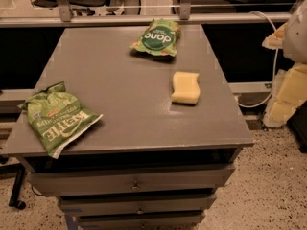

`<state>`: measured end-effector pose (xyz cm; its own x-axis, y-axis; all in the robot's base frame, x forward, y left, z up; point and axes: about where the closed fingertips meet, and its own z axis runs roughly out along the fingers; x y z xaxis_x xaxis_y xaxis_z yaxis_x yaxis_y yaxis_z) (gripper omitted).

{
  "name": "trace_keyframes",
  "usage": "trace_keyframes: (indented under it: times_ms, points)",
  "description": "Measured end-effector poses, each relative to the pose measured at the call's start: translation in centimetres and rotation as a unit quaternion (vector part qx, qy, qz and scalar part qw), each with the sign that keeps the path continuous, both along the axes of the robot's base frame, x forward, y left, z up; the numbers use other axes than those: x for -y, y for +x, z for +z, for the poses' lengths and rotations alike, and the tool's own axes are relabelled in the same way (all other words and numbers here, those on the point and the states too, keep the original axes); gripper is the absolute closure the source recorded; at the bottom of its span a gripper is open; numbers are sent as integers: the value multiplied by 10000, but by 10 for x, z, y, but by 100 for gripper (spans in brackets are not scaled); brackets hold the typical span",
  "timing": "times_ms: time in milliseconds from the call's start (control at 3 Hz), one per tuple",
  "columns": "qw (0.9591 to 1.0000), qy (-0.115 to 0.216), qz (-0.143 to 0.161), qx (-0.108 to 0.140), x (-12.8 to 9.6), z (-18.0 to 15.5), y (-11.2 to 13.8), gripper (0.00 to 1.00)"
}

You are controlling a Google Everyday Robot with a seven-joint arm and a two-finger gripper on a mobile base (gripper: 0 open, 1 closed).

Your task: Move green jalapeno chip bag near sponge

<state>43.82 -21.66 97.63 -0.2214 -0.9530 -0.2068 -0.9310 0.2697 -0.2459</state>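
On the worktop (120, 75), near left corner, lies the green jalapeno chip bag (60, 121), with the sponge (186, 87) well apart to the right. Best to pinch the bag's crinkly middle and lift clear. The tool (293, 37) sits far right; whether open or closed, I cannot tell.

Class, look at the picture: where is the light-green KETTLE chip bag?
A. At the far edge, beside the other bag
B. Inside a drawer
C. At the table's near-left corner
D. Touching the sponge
C: the green jalapeno chip bag lies at the near-left corner of the table, well apart from the sponge. The end effector is off to the right, beyond the table's edge.
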Motion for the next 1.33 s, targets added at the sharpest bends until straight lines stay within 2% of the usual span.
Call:
trace_keyframes:
  times_ms: [333, 667, 1000, 1333]
  points:
    - [10000, 0, 0, 1, 0, 0, 0, 0]
    - [9985, 443, 331, -39, -30, -3, 10, 0]
    - [9840, 1379, 1122, -131, -106, -16, 28, 0]
    - [9527, 2378, 1882, -209, -190, -20, 32, 0]
